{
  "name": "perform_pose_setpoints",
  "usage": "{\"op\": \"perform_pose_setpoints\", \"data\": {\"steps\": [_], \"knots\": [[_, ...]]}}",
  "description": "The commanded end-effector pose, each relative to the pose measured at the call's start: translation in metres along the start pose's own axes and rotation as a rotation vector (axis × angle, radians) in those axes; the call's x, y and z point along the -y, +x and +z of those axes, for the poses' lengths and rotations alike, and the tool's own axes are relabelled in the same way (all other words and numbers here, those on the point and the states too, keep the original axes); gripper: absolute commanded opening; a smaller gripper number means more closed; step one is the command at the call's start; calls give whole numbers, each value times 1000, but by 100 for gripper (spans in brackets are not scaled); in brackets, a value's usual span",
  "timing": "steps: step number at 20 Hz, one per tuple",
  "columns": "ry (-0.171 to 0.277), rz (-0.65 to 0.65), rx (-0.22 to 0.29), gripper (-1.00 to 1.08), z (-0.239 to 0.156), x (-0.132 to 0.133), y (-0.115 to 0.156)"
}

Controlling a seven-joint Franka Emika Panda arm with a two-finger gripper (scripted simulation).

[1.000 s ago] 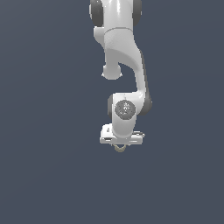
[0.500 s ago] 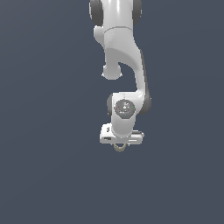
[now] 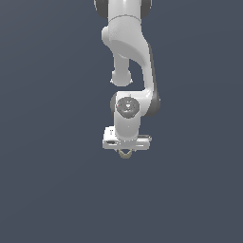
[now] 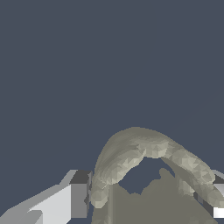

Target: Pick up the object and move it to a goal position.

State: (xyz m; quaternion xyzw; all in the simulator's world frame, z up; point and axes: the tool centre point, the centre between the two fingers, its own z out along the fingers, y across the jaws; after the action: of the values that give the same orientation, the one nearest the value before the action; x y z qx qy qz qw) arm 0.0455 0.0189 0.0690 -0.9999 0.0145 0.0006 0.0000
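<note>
Gripper clamped on the one ring-shaped object, tan-beige, poking out just below the white hand in the exterior view. Wrist view: ring arches between two fingers, touching both. One arm, one object, plain dark grey background all round.

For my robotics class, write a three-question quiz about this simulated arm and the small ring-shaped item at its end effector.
1. True or false: the tan ring sits at the tip of the end effector.
2. In the wrist view, the ring appears: A) as a curved tan arch between the fingers, B) flat and far away, C) absent.
3. What colour is the arm?

Key: 1 true; 2 A; 3 white.
</note>
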Motion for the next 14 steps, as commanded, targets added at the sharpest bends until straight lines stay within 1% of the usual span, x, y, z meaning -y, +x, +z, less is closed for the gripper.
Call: {"op": "perform_pose_setpoints", "data": {"steps": [1,5,14], "knots": [[0,1,-1,-100,-13,-11,-8],[0,1,-1,-100,-39,-32,-24],[1,1,-1,-100,-110,-90,-67]]}}
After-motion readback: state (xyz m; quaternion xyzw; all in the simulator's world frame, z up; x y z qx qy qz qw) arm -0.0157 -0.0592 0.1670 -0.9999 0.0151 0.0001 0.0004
